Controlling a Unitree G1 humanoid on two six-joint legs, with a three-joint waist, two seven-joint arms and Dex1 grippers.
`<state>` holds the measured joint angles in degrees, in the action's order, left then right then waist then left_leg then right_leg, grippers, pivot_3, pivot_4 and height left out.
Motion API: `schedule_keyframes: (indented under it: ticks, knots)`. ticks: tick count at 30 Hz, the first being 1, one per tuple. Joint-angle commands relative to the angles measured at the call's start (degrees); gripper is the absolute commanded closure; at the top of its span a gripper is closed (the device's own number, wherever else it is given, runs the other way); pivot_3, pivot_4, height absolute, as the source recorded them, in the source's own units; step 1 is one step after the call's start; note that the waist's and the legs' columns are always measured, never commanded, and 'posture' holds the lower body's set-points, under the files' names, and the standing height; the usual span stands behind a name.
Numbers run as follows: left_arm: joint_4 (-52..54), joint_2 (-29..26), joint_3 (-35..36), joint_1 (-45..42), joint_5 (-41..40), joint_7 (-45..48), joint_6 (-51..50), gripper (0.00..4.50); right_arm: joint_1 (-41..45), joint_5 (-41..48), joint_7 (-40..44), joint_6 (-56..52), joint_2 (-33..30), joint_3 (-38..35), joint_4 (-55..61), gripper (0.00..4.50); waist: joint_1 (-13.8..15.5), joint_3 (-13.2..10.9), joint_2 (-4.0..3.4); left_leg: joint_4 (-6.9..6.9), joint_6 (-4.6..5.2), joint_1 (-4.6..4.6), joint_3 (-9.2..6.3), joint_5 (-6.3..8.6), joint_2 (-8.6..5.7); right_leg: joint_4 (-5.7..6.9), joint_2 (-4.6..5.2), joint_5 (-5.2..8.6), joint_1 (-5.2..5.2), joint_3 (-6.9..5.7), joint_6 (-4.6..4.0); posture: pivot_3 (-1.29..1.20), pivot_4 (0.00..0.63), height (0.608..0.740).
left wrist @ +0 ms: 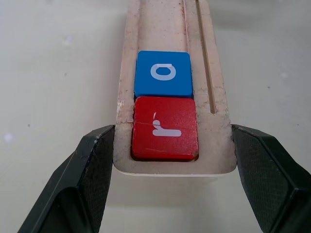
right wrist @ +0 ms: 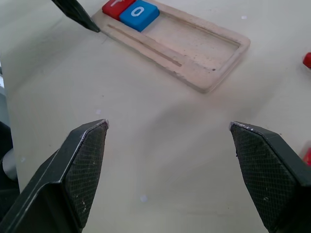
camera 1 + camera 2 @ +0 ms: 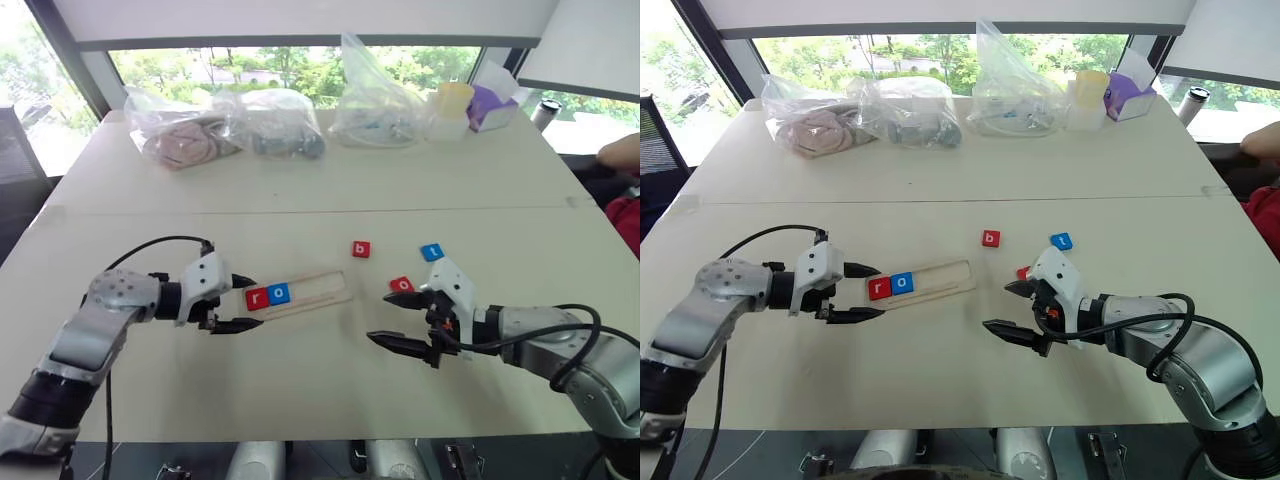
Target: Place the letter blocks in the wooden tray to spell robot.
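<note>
The long pale wooden tray (image 3: 305, 293) lies on the beige table (image 3: 320, 190), its long axis running left-right, the right end angled slightly away. Its left end holds a red "r" block (image 1: 165, 128) touching a blue "o" block (image 1: 164, 74). The left end effector (image 3: 246, 303) straddles that end, fingers apart. The right end effector (image 3: 392, 314) is spread and empty.

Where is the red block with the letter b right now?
The red b block lies on the white table, in the middle of the head camera's view, beyond the wooden tray. The blue t block is its neighbour on the robot's right.
</note>
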<state>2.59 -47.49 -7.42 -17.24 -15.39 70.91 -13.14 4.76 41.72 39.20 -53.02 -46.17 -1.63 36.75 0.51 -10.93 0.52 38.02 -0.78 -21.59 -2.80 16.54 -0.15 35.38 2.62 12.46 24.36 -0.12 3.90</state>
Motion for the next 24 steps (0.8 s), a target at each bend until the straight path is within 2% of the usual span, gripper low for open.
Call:
schedule_keyframes:
  ticks: [1, 8, 10, 11, 16, 20, 24]
  knots:
    - [-3.8, 0.2, -0.9, -2.8, 1.1, 3.2, 4.0, 1.39, -0.8, 0.2, -0.6, 0.6, -0.3, -2.4, 1.8, 0.39, -0.2, 0.0, 0.01, -0.01, 0.02, -0.01, 0.00, 0.01, 0.00, 0.00, -0.01, 0.00, 0.03, 0.00, 0.00, 0.00, 0.150, 0.740]
    - [-12.4, 5.4, -4.5, -7.7, 5.3, 3.2, 9.3, 1.39, -1.4, 0.0, -4.2, 0.4, 1.3, -2.8, 3.2, 0.39, 0.1, 0.0, 0.04, 0.01, 0.02, -0.04, -0.01, 0.01, 0.00, 0.02, -0.03, -0.09, 0.05, 0.01, -0.11, 0.00, 0.150, 0.740]
    - [-12.6, 5.6, -4.7, -7.3, 5.1, 4.3, 9.5, 0.36, -1.0, 0.0, -5.3, 0.3, 1.9, -3.0, 3.2, 0.39, -0.1, 0.0, 0.05, 0.01, 0.02, -0.04, -0.01, 0.01, 0.00, 0.02, -0.03, -0.09, 0.05, 0.01, -0.11, 0.00, 0.150, 0.740]
    - [-12.6, 5.5, -4.6, -7.1, 4.8, 4.7, 9.2, 0.03, -0.8, 0.0, -5.6, 0.3, 2.0, -3.0, 3.3, 0.39, -0.1, 0.0, 0.06, 0.00, 0.02, -0.04, -0.02, 0.01, 0.01, 0.03, -0.04, -0.09, 0.05, 0.01, -0.12, 0.00, 0.150, 0.740]
    - [-12.4, 5.7, -3.8, -6.6, 5.7, 2.8, 10.2, 0.03, 0.8, 0.5, -7.4, -0.1, 3.0, -3.1, 2.6, 0.39, -0.1, 0.0, 0.05, 0.00, 0.02, -0.04, -0.04, 0.01, 0.02, 0.05, -0.06, -0.10, 0.06, 0.01, -0.13, 0.00, 0.150, 0.740]
    - [-11.4, 3.9, -2.4, -6.4, 5.0, 2.9, 10.3, 0.03, 5.5, -3.1, -12.6, -1.7, 5.4, -0.5, -0.2, 0.39, -0.2, 0.0, 0.05, 0.01, 0.03, -0.02, -0.04, 0.01, 0.03, 0.08, -0.06, -0.09, 0.06, 0.02, -0.10, 0.00, 0.150, 0.740]
    - [-9.5, 0.5, -0.1, -5.8, 3.8, 3.5, 9.1, 0.03, 13.6, -5.5, -22.7, -9.9, 13.3, 2.2, -5.2, 0.39, -1.0, 0.0, 0.07, 0.00, 0.03, -0.01, -0.05, 0.01, 0.06, 0.13, -0.09, -0.13, 0.10, 0.02, -0.19, 0.00, 0.150, 0.740]
